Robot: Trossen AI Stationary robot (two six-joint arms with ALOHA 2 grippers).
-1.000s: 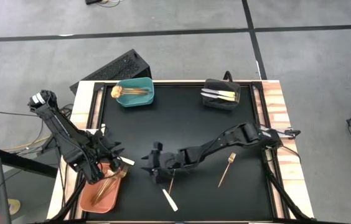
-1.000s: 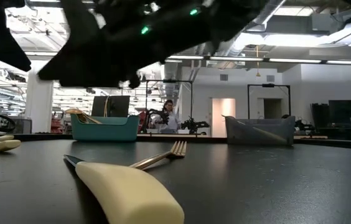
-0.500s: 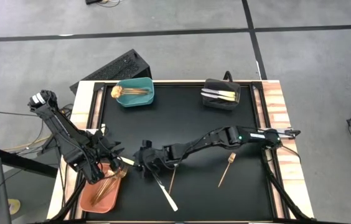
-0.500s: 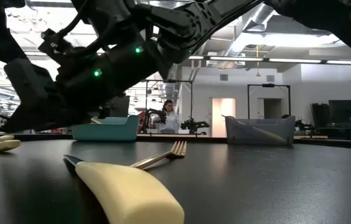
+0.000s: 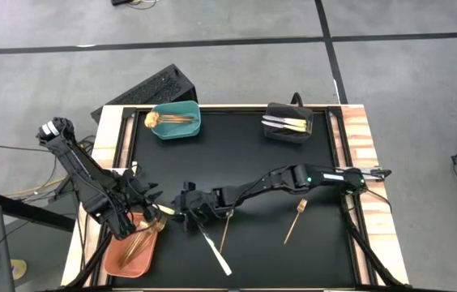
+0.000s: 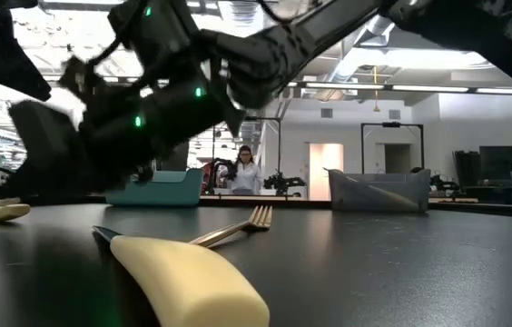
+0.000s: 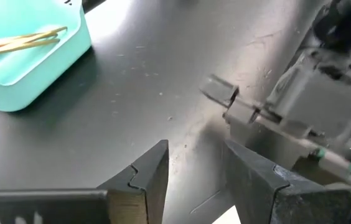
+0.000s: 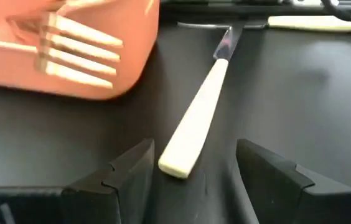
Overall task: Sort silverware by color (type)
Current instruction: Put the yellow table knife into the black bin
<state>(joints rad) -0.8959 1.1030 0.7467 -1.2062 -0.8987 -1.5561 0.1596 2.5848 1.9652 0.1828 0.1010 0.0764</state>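
Right gripper hangs wide open just beside the orange bin, straddling the cream-handled knife, likely stiff, light, slippery, best pinched mid-handle.

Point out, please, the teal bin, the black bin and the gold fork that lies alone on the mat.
teal bin [image 5: 192,126], high view, on its right rim.
black bin [image 5: 287,135], high view, on its near wall.
gold fork [image 5: 293,223], high view, on the middle of its handle.

Two matte-black jointed arms, green indicator lights glowing on the right one; dark angular fingers with notched tips.
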